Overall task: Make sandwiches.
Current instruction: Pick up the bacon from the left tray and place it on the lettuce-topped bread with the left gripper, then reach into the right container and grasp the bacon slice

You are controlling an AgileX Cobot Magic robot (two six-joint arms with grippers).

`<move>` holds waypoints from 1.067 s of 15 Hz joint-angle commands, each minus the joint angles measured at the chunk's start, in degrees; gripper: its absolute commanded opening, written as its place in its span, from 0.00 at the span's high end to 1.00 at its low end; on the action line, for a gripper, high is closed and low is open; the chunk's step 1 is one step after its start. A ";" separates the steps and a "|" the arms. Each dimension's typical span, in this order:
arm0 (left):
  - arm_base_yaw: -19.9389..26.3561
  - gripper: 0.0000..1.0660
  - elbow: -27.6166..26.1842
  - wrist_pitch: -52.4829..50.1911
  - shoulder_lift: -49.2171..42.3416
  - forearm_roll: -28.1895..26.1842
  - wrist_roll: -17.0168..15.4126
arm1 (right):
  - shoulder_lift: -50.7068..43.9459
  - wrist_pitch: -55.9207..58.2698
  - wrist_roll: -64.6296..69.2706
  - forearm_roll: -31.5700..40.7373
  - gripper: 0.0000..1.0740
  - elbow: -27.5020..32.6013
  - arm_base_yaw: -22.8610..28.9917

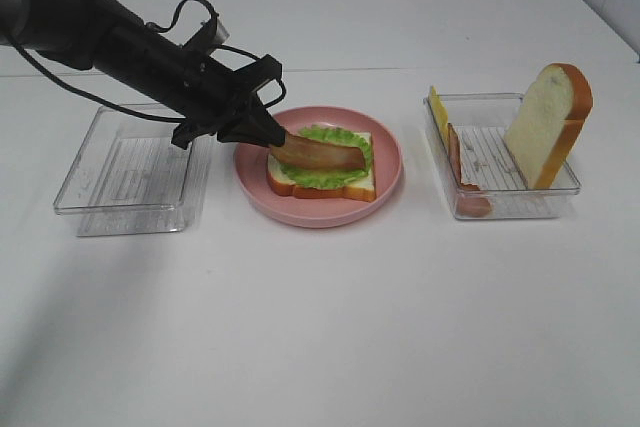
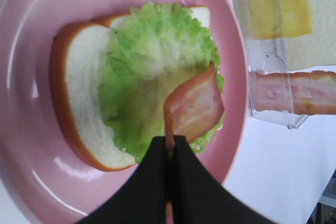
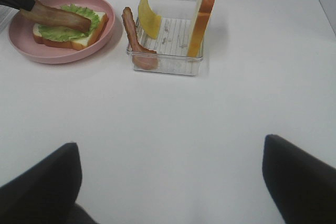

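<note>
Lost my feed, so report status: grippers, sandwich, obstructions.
Left gripper shut on bacon strip, over lettuce on bread slice. Right gripper open, empty. No obstruction seen.

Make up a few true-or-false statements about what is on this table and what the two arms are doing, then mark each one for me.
1. The left gripper is shut on a bacon strip over the lettuce. True.
2. The bread slice on the pink plate has cheese on it. False: the cheese stands in the right tray.
3. A second bread slice stands on edge in the right tray. True.
4. The right gripper holds a piece of food. False: it is open and holds nothing, above bare table.
5. Another bacon strip sits in the right tray beside the cheese. True.
</note>
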 commanded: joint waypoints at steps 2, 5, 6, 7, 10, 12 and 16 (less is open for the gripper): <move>-0.06 1.00 -0.29 -1.60 -0.57 0.57 -1.32 | -0.80 -0.46 -0.80 0.23 0.19 0.06 -0.46; -0.06 0.85 -0.29 -1.60 -0.57 0.40 -1.32 | -0.80 -0.46 -0.80 0.23 0.19 0.06 -0.46; -0.06 0.76 -0.29 -1.83 -0.57 0.00 -1.32 | -0.80 -0.46 -0.80 0.23 0.19 0.06 -0.46; -0.06 0.67 -0.29 -2.12 -0.57 -0.74 -1.32 | -0.80 -0.46 -0.80 0.23 0.19 0.06 -0.46; -0.06 0.39 -0.92 -2.06 -0.57 -1.15 -0.97 | -0.80 -0.46 -0.80 0.23 0.19 0.06 -0.46; -0.06 0.26 -2.86 -1.09 -1.09 0.52 -1.09 | -0.80 -0.46 -0.80 0.23 0.19 0.06 -0.46; -0.06 0.23 -4.30 -1.55 -6.42 8.71 -1.09 | -0.80 -0.46 -0.80 0.23 0.19 0.06 -0.46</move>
